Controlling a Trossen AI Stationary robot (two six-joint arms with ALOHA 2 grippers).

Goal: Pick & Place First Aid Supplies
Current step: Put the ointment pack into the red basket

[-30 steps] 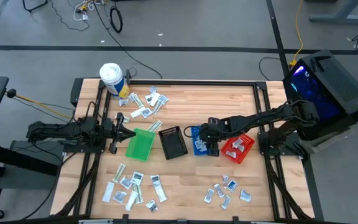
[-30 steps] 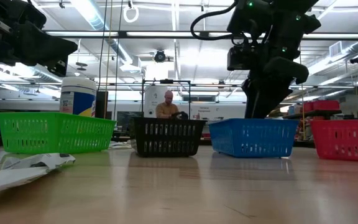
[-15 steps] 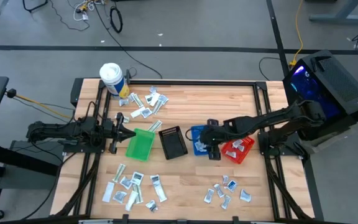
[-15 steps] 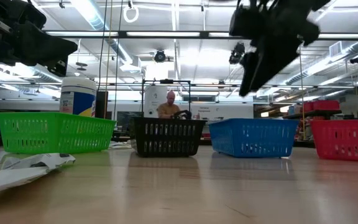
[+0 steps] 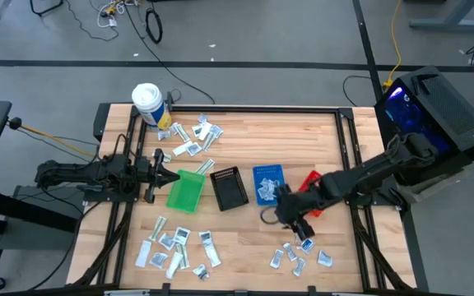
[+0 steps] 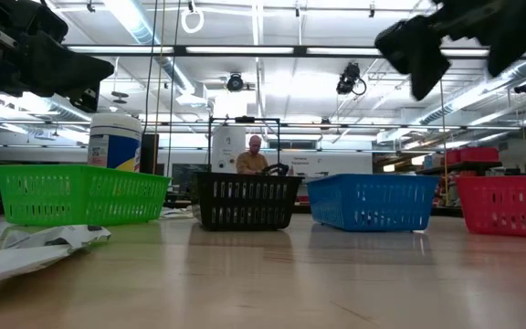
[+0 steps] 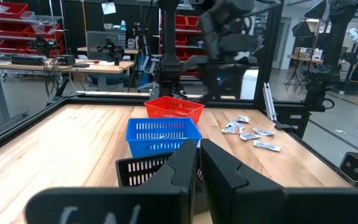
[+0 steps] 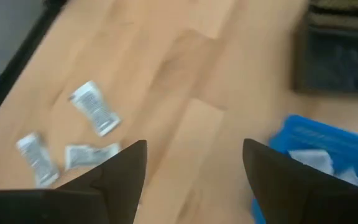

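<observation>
The first aid supplies lie flat on the table in three clusters: a far one (image 5: pixel 192 136), a near-left one (image 5: pixel 175 247) and a near-right one (image 5: pixel 299 251). A few more lie inside the blue bin (image 5: pixel 267 182). My right gripper (image 5: pixel 290 215) hangs open and empty above the table between the blue bin and the near-right cluster. Its wrist view shows the gripper (image 8: pixel 194 152) above loose sachets (image 8: pixel 95 115). My left gripper (image 5: pixel 159 174) waits shut beside the green bin (image 5: pixel 186 191), holding nothing (image 7: pixel 199 155).
The black bin (image 5: pixel 229 187) stands between the green and blue bins. The red bin (image 5: pixel 315 185) is partly covered by my right arm. A white tub (image 5: pixel 147 103) stands at the far-left corner. A person (image 6: pixel 256 157) sits in the room beyond the table.
My right gripper has risen out of the blue bin and swung toward the table's near edge, ending above the bare wood beside the near-right sachets. The bins and sachets have stayed where they were.
</observation>
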